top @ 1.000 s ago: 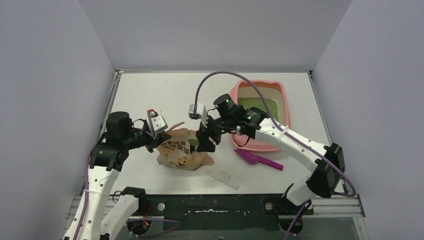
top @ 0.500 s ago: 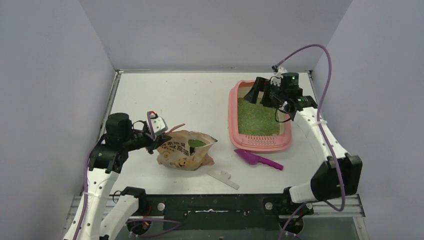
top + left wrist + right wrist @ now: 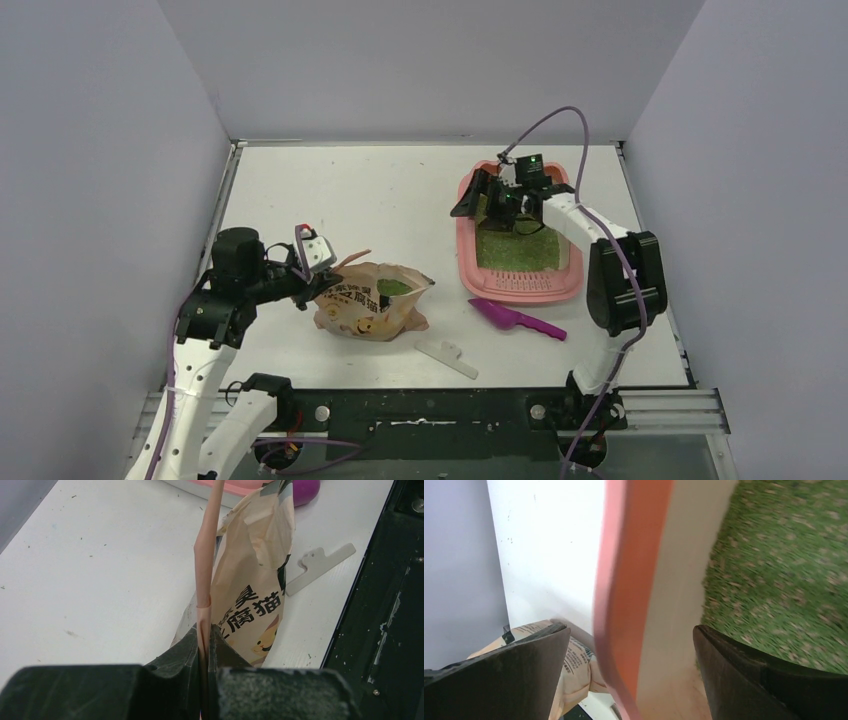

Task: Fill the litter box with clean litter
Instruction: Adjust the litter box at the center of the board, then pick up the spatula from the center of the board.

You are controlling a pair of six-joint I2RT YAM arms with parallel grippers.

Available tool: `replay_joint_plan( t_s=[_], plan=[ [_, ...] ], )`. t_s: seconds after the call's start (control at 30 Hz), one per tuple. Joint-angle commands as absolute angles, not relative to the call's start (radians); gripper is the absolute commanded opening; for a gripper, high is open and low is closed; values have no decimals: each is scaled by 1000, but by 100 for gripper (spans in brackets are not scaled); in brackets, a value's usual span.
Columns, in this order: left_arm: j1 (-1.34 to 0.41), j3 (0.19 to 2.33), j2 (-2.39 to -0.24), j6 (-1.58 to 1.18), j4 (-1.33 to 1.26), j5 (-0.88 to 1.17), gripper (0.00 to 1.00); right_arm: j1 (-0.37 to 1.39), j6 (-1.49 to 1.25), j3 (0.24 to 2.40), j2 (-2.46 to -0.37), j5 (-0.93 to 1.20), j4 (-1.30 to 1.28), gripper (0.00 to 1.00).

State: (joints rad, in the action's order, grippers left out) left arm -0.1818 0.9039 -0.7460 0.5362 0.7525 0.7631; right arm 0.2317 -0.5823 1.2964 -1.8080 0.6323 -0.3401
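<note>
The pink litter box stands at the right of the table with a bed of green litter in it. My right gripper is open and empty, its jaws astride the box's left rim, one finger outside and one over the litter. A tan printed litter bag lies left of the box, its mouth open and showing green granules. My left gripper is shut on the bag's top edge and holds it up.
A magenta scoop lies just in front of the litter box. A white bag clip lies near the table's front edge. Grey walls close in the left, back and right.
My right gripper went from the bag's mouth to the box's far right end, then swung to the box's left rim. The left gripper and the bag stayed still.
</note>
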Motion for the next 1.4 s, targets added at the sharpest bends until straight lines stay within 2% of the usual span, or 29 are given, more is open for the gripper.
replay_joint_plan(
  t_s=[0.0,0.37,0.57,0.63,0.73,0.87,1.07,1.2,1.37],
  plan=[
    [-189,950,-718,531,722,789,0,309,-581,1395,-1851,691,-251,100],
    [-190,946,-713,532,730,782,0,402,-521,1489,-1903,664,-329,100],
    [-190,942,-720,537,718,774,0,387,-374,1467,-1734,362,-556,100],
    [-190,936,-729,529,693,766,10,387,-338,1431,-1639,255,-603,100],
    [-190,923,-739,503,628,752,20,384,-346,1331,-1476,64,-628,100],
    [-190,918,-765,484,546,732,28,378,-481,1175,-1271,-101,-671,100],
    [-192,932,-845,474,470,723,29,359,-659,980,-1016,-161,-753,100],
    [-192,945,-873,477,453,712,29,347,-803,923,-930,-197,-852,100],
    [-195,952,-846,435,438,727,35,347,-1058,889,-885,-264,-1055,99]
  ],
)
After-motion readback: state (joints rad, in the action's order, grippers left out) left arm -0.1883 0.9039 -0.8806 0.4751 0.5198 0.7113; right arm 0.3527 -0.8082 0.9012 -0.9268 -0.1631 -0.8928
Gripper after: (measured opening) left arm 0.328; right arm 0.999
